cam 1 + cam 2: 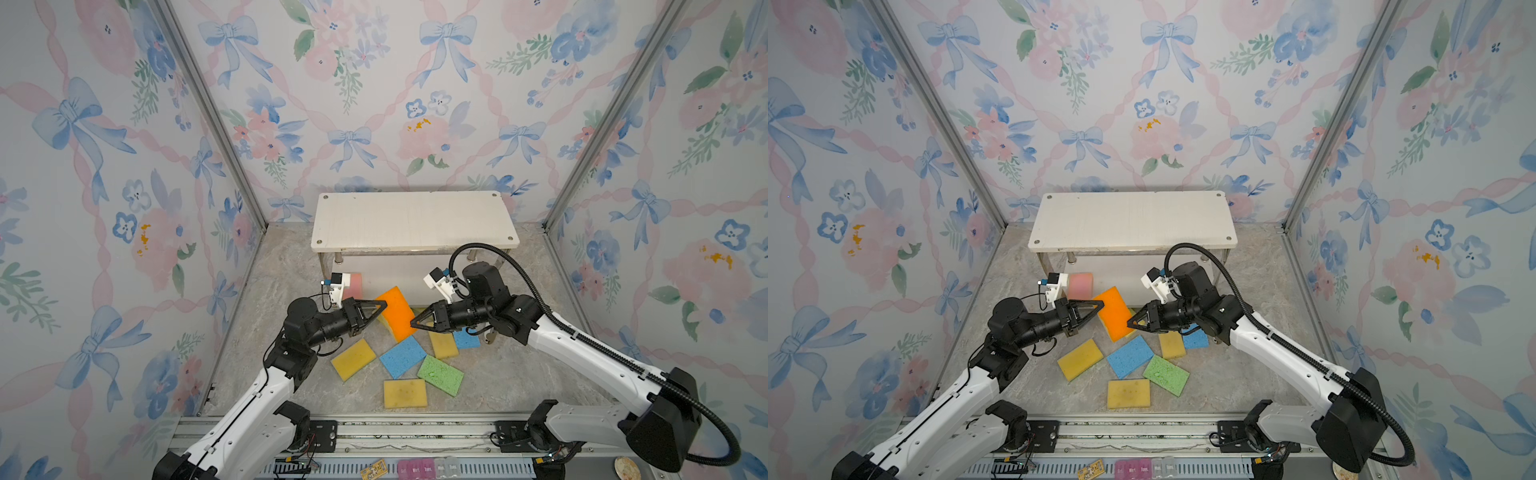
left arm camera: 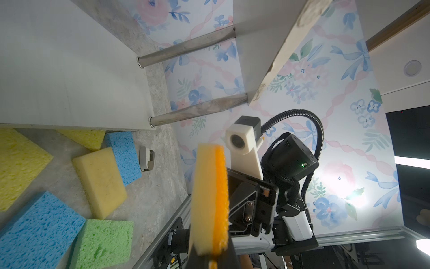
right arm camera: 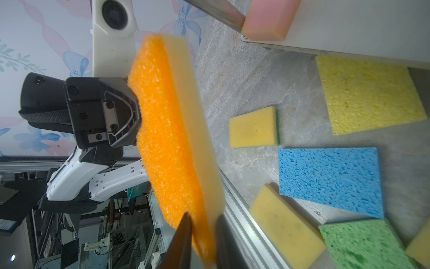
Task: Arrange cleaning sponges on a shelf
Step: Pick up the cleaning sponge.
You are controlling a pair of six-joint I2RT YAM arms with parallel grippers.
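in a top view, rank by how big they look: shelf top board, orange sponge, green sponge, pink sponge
shelf top board
orange sponge, raised nearer the camera, so unsure against green
green sponge
pink sponge, partly hidden

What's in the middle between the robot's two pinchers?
The orange sponge fills the gap between the left gripper and the right gripper, with one end in each. Both top views show it.

A lab booth: wallpapered panels (image 1: 374, 104) on aluminium framing (image 1: 415, 432).
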